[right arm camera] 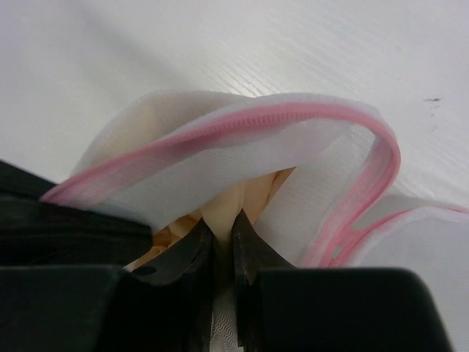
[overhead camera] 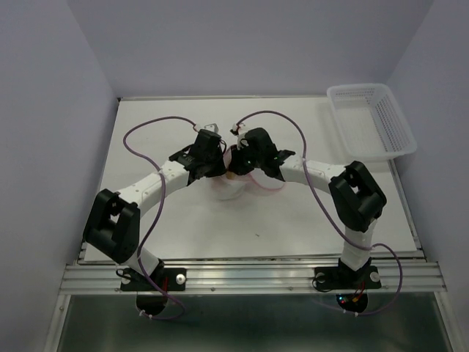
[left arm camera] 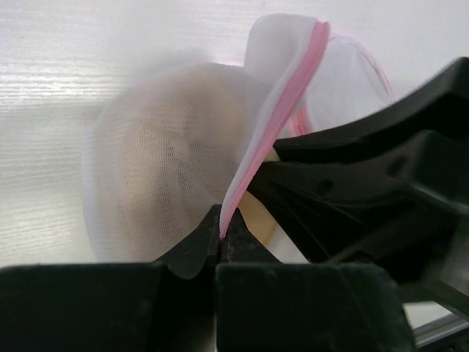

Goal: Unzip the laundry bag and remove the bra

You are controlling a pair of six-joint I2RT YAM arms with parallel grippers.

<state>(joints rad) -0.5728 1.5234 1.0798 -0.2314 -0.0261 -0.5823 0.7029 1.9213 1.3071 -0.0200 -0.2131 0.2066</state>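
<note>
Both arms are meeting mid-table (overhead camera: pixel 308 227), with the wrists angling inward toward each other over the laundry bag (right arm camera: pixel 242 147). In the top view the bag is sitting on the table directly under and just in front of the two grippers, mostly hidden by them.

Left gripper (left arm camera: pixel 221 238): the jaws are sitting closed down to a sliver and pinching the pink zipper trim (left arm camera: pixel 286 103) at the bag's edge. The trim is running up and to the right from the fingertips. One round mesh half is bulging to the left of the grip, and tan fabric is showing through the mesh.

Right gripper (right arm camera: pixel 223 231): the jaws are narrow, nearly together. The tips are sitting inside the bag's mouth and appear to be nipping the tan bra (right arm camera: pixel 234 198). The bag is gaping open, with its pink-edged lip arching over the right fingertips from left to right. The bra is lying inside that opening, under the lip and touching the tips. The left wrist view is showing the right gripper's black body entering the opening just right of the left's pinch point, so the two are working close together.

A white lattice basket (overhead camera: pixel 399 136) is sitting at the far right corner, well apart from the bag.
</note>
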